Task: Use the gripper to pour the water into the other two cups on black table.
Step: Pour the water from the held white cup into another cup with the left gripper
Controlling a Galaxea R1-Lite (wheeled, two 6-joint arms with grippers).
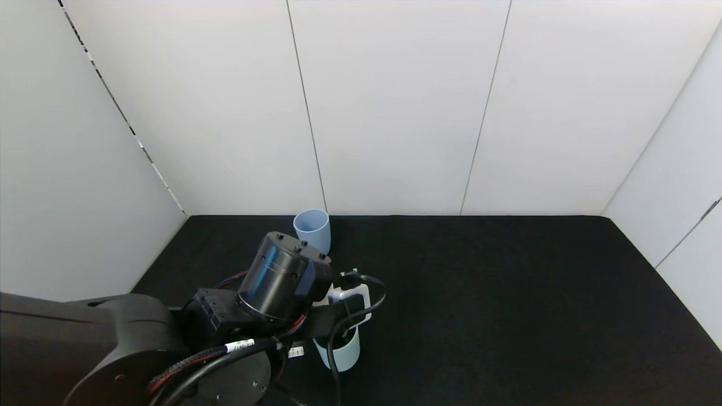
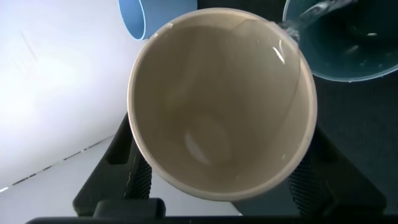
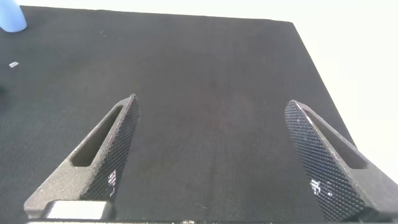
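My left gripper [image 2: 221, 171] is shut on a beige handleless cup [image 2: 221, 102], which is tilted towards the pale teal mug [image 2: 348, 50]. A thin stream of clear water [image 2: 297, 23] runs from the beige cup's rim into the mug. In the head view the left arm's black wrist [image 1: 282, 276] hangs over the teal mug [image 1: 343, 351] and hides the beige cup. The pale blue tumbler [image 1: 312, 228] stands upright by the back wall and also shows in the left wrist view [image 2: 146, 15]. My right gripper [image 3: 211, 102] is open and empty above the black table [image 3: 211, 62].
White wall panels [image 1: 395, 107] bound the black table [image 1: 507, 293] at the back and on both sides. The blue tumbler [image 3: 11, 15] shows far off in the right wrist view. A small white scrap [image 3: 13, 63] lies on the cloth.
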